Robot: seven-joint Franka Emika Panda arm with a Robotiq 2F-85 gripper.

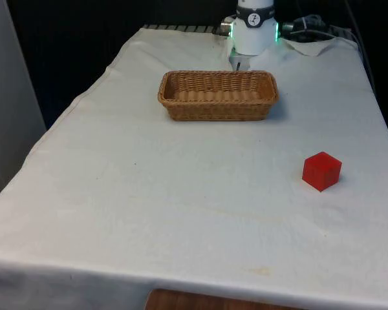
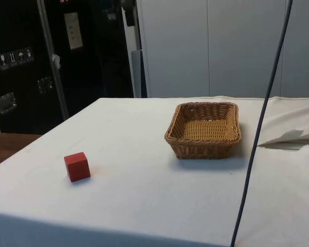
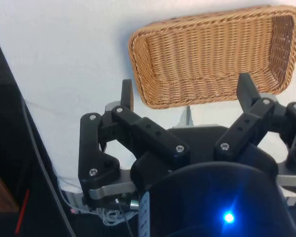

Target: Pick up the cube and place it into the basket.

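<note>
A red cube (image 1: 322, 171) rests on the white cloth near the front view's right edge, well in front of the basket; the side view has the cube (image 2: 76, 166) near the table's near left corner. The oblong wicker basket (image 1: 218, 95) stands empty at the table's far middle, its rim (image 2: 204, 124) right of centre in the side view. My gripper (image 3: 186, 95) hangs high over the table's middle, in front of the basket (image 3: 212, 54), with its black fingers (image 3: 127, 95) spread wide and nothing between them. It is far from the cube.
The robot's white base (image 1: 254, 29) stands right behind the basket. Crumpled cloth and cables (image 1: 313, 32) lie at the far right corner. A dark cable (image 2: 262, 118) hangs across the side view. Bare cloth stretches between basket and cube.
</note>
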